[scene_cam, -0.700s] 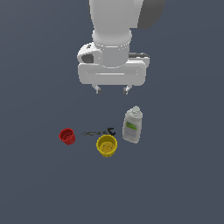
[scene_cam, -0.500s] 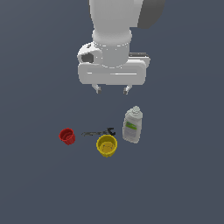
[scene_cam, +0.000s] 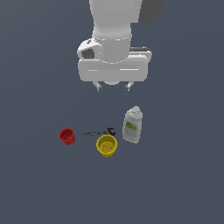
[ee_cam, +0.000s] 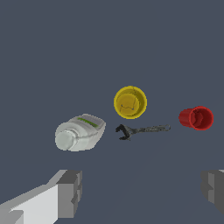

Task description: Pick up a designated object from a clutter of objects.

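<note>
the small round red cup [scene_cam: 67,136] stands upright at the left of centre in the exterior view, mouth up, slightly tapered; it is the leftmost item of the cluster and sits apart from the rest; the white two-finger gripper [scene_cam: 113,87] hangs in the upper centre of that frame, so the cup lies below and to the exterior view's left of the jaws; the cup is round, so no long axis constrains the finger line; judged: the coming move needs a sideways shift toward the exterior view's left and then a descent.

the thin dark wrench-like tool [scene_cam: 99,132] lies flat between the red cup and the larger yellow round cup [scene_cam: 106,145], its near end close to the red cup but not touching it; the white bottle with a green label [scene_cam: 132,126] stands just right of the yellow cup, well apart from the target.

arm pose: the wrist points straight down, the hand body broad across the frame, two short fingertips showing beneath it; the jaws stand wide apart and hold nothing; in the wrist view the red cup [ee_cam: 196,118] shows at the right edge, off the midline between the fingers; judged risk: the wrench end beside the cup could catch a finger on descent.
</note>
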`<control>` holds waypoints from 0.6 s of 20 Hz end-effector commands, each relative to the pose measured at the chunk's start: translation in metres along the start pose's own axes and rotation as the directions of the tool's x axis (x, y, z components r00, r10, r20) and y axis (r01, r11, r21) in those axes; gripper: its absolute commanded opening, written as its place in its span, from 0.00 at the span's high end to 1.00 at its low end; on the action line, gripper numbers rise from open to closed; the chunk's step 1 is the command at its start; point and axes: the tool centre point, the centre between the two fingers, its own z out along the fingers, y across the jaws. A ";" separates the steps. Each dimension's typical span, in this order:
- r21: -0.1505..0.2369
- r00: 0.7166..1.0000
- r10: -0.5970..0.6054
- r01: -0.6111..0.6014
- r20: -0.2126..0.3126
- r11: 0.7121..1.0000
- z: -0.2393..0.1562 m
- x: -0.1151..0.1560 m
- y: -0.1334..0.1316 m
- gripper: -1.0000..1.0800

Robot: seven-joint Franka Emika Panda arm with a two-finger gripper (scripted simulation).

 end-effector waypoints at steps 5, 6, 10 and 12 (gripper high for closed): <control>0.003 1.000 0.015 -0.015 0.002 1.000 0.009 0.005 0.008 0.04; 0.004 1.000 0.021 -0.021 0.002 1.000 0.012 0.007 0.011 0.04; 0.007 0.999 0.052 -0.052 0.004 0.999 0.029 0.016 0.028 0.04; 0.009 0.997 0.072 -0.072 0.005 0.997 0.041 0.022 0.039 0.04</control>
